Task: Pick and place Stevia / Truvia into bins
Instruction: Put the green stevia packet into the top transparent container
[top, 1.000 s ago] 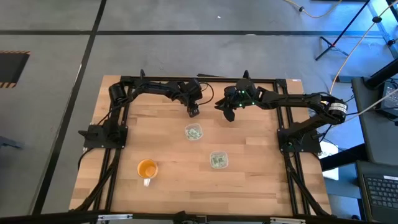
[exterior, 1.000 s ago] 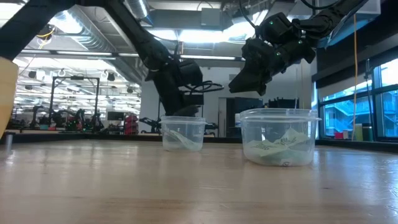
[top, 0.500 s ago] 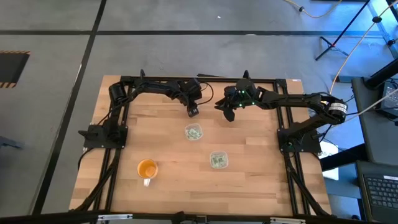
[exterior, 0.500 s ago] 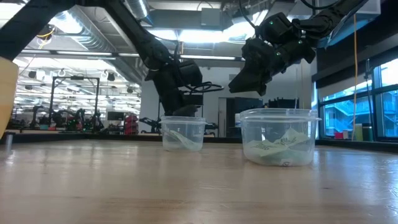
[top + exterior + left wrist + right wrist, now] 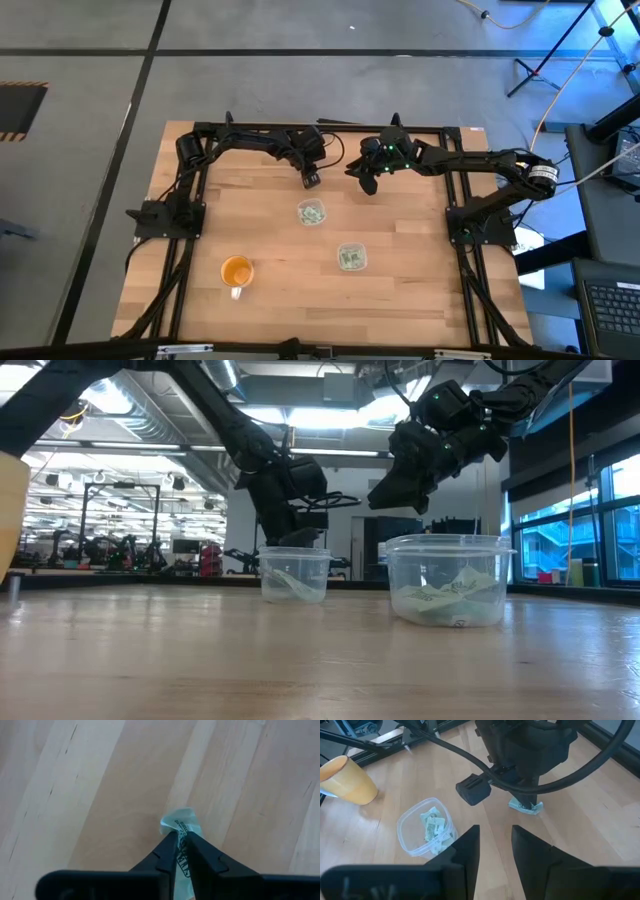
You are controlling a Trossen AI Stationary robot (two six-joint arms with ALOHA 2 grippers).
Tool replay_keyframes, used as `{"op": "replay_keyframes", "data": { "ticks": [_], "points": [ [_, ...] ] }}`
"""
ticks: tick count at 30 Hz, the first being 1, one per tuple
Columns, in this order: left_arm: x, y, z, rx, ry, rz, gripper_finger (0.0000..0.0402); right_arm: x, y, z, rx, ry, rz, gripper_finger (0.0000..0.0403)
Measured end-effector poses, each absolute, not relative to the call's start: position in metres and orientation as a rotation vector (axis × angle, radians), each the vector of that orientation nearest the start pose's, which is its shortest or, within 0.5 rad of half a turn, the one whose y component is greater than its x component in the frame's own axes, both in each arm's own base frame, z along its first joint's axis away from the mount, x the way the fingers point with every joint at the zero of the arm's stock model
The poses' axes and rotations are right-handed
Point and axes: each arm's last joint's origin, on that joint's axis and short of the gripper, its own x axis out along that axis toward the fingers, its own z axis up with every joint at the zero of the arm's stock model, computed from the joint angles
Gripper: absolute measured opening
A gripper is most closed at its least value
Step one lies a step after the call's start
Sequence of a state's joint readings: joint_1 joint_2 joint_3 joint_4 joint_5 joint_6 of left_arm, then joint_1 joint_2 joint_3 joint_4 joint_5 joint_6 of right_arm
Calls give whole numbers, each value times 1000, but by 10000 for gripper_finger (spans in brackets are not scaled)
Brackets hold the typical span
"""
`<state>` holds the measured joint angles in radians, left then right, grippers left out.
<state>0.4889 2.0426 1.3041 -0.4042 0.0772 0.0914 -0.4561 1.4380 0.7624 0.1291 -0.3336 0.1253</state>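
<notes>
You have packets in both bins (image 5: 311, 213) already. Left gripper (image 5: 181, 838), at 12 o'clock of the table (image 5: 420, 300), is clamped on 1 last Truvia packet (image 5: 184, 822). Right gripper (image 5: 495, 836) waits nearby, jaws apart.

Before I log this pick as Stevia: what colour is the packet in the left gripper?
Pale green and white with dark print, the packet shows best in the left wrist view.
</notes>
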Motion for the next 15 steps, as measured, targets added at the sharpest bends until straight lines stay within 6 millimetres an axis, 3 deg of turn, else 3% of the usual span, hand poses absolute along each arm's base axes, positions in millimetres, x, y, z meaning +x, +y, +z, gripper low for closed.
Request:
{"op": "replay_keyframes", "data": {
  "ticks": [15],
  "points": [
    [353,186,136,-172,1129,280,2,269,-121,209,333,498,-151,116]
  ]
}}
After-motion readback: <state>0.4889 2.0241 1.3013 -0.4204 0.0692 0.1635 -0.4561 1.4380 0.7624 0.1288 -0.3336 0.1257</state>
